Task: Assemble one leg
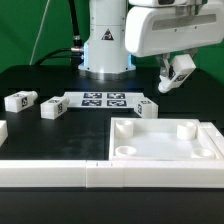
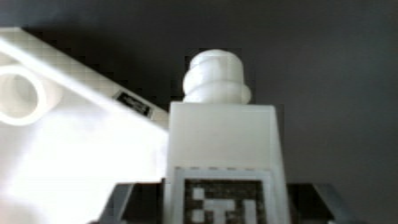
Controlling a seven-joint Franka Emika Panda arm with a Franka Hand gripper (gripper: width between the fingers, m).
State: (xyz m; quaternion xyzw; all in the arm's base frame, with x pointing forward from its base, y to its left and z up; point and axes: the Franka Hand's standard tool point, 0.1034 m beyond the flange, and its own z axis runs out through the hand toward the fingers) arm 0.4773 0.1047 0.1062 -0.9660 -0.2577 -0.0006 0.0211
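My gripper is shut on a small white leg and holds it tilted in the air above the far right corner of the large white square panel. In the wrist view the leg stands between my dark fingers, with its tag near the jaws and its rounded threaded tip pointing away. The panel and one round corner hole lie off to one side of the leg. The gripper grips the leg at the tagged end.
Two loose legs lie at the exterior view's left and another beside the marker board. A further white part shows at the left edge. A white rail runs along the front.
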